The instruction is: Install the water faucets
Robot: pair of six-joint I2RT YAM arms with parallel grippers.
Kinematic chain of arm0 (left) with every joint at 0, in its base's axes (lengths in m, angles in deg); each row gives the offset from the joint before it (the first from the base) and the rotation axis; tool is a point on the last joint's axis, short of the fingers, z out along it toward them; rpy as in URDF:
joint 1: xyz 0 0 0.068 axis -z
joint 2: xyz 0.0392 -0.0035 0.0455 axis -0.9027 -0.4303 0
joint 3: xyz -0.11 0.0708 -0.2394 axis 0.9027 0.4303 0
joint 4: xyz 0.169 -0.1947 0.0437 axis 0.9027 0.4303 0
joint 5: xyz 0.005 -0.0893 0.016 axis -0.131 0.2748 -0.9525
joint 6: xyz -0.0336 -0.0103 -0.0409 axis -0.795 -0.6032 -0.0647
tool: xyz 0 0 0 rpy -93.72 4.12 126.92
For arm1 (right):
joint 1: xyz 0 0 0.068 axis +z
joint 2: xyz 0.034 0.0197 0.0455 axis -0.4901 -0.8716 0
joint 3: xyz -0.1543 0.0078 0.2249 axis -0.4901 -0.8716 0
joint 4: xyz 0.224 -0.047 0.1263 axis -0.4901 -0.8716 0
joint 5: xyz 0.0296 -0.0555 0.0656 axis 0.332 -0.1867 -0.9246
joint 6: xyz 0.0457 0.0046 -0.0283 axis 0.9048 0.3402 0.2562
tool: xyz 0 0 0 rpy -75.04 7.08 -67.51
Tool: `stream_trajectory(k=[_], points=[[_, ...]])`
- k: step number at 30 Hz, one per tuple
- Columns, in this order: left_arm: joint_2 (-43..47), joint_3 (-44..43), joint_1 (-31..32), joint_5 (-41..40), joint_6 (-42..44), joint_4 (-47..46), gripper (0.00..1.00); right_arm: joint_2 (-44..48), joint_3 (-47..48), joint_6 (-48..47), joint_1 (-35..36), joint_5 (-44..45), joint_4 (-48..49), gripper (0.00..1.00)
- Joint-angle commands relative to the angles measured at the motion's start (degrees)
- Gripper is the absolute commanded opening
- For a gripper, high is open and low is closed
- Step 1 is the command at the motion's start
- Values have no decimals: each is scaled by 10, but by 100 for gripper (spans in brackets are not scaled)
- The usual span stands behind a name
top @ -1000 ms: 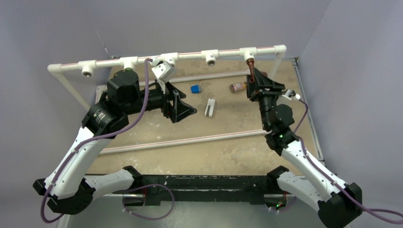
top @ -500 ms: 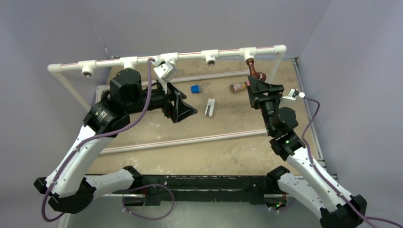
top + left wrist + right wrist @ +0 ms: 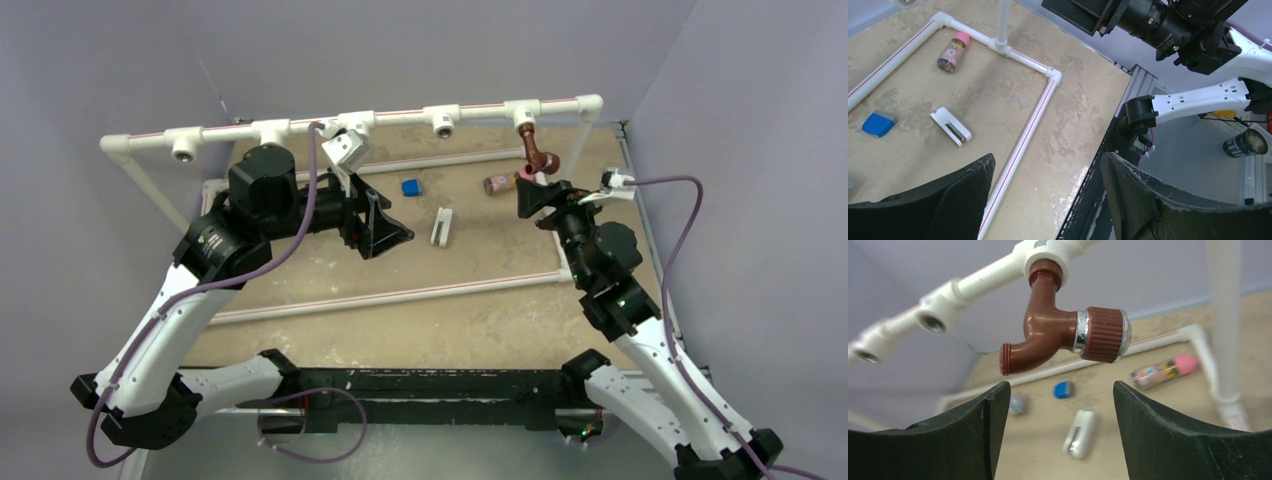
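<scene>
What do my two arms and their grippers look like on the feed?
The left arm and right arm have white link shells with black joints and bases. The left gripper and right gripper each carry two broad black wedge fingers. A purple cable runs along each arm.

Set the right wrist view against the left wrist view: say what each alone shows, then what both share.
Right wrist only: the reddish-brown bent plastic faucet seated in an overhead white pipe tee fitting, above the open right claw. Left wrist only: the right arm's white link, and the open, empty left claw. Both: the brownish pink-capped cylinder, the blue block and the white flat clip on the tan tabletop.
</scene>
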Motion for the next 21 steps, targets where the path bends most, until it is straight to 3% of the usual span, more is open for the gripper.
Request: stream_trajectory(k=[1, 9, 13, 21], points=[[4, -16, 3, 3, 0, -12, 77, 0, 16, -257, 1, -4, 24, 77], [9, -5, 3, 2, 3, -19, 77, -17, 33, -510, 7, -21, 57, 80], [8, -2, 3, 3, 3, -21, 77, -30, 34, -651, 47, -22, 89, 84], [12, -2, 3, -2, 6, -18, 77, -62, -32, -916, 84, 77, 279, 87]])
